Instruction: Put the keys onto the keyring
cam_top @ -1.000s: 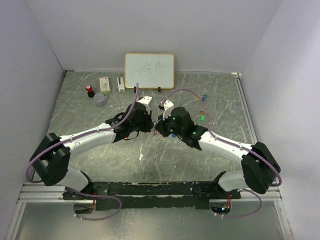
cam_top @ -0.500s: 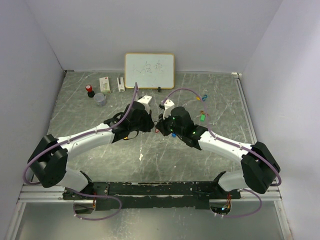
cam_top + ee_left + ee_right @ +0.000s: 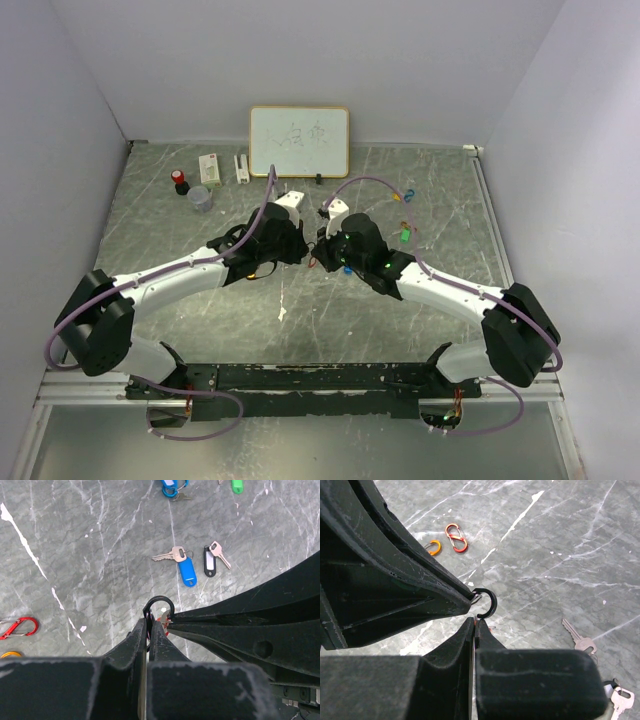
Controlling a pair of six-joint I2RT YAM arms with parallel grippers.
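My left gripper (image 3: 149, 622) is shut on a black open-ended keyring (image 3: 159, 606) and holds it above the table. My right gripper (image 3: 474, 622) is shut on a red key tag (image 3: 163, 621). Its tip is against the keyring (image 3: 488, 603), where a small metal loop (image 3: 476, 598) shows. In the top view the two grippers meet tip to tip over the table's middle, left gripper (image 3: 300, 250) and right gripper (image 3: 319, 258). A blue-tagged key (image 3: 186, 571) and a black-tagged key (image 3: 209, 562) lie on the table below. Further blue (image 3: 171, 487) and green (image 3: 237, 485) tags lie farther off.
A red clip (image 3: 456, 538) and an orange clip (image 3: 434, 547) lie on the table to the left. A whiteboard (image 3: 299, 141), a small cup (image 3: 200, 198), a red-capped item (image 3: 180, 181) and white boxes (image 3: 210, 166) stand along the back wall.
Both grippers have stayed shut and tip to tip. The left arm has shifted slightly, and the red tag now shows between the tips.
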